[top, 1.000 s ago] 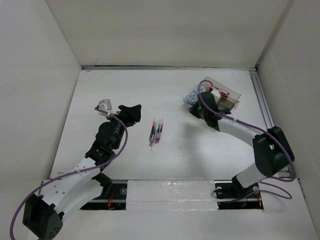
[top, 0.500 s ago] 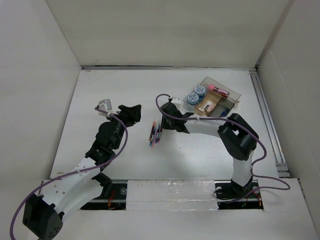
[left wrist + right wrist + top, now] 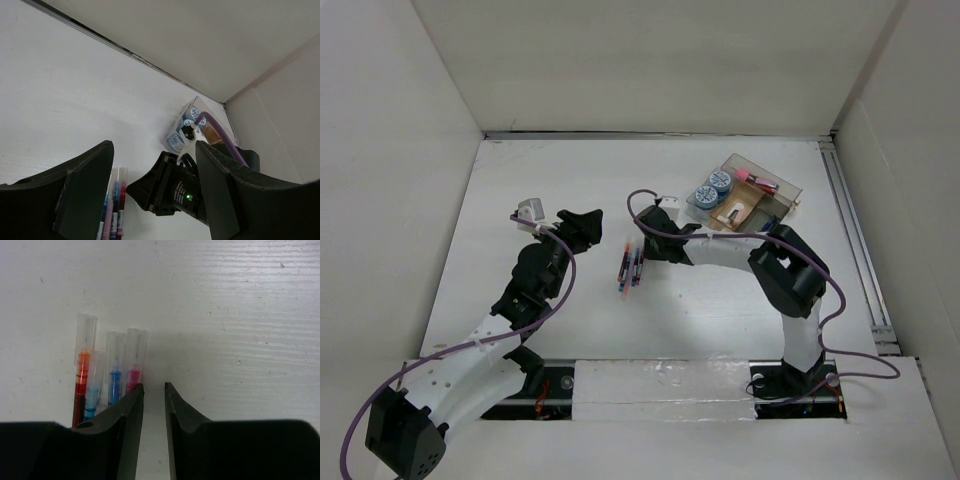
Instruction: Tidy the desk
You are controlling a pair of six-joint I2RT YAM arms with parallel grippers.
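White desk [image 3: 540, 180], pens [image 3: 632, 263] beside narrowly parted, seemingly empty right gripper [image 3: 154, 389]; left gripper [image 3: 153, 147] spread.

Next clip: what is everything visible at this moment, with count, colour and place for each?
desk: one, white, walled in
wall panels: three, pale, left, back and right of the desk
metal rail: one, silver, desk's right edge
pens: at least four, orange, light blue, blue, pink, clear caps, together mid-desk
tray: one, clear, compartmented, far right of the desk
round items: two, blue-topped, tray's left end
pen-like item: one, pink, tray's far side
left gripper: black, fingers wide apart, empty, left of the pens
right gripper: black, fingers narrowly apart, empty, right of the pens
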